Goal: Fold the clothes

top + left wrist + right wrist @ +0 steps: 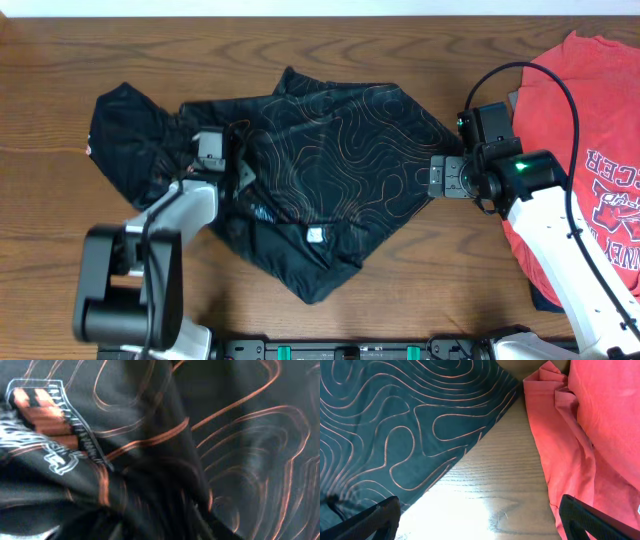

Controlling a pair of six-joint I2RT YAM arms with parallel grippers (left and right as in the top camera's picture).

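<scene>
The black jersey (340,150) lies crumpled mid-counter (60,60). The left jaws are sunk in its left side, and whether they grip cannot be told, since cloth fills that wrist view. The right jaws gape wide and empty over bare wood, just off the jersey's right corner, beside a red T-shirt (610,90).

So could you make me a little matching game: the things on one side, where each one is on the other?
Things:
1 black jersey
2 red T-shirt
3 left gripper
4 right gripper

Places:
A over bare table between both garments
B far right
C crumpled in the middle
D down on black fabric

Pairs: 1-C, 2-B, 3-D, 4-A.
</scene>
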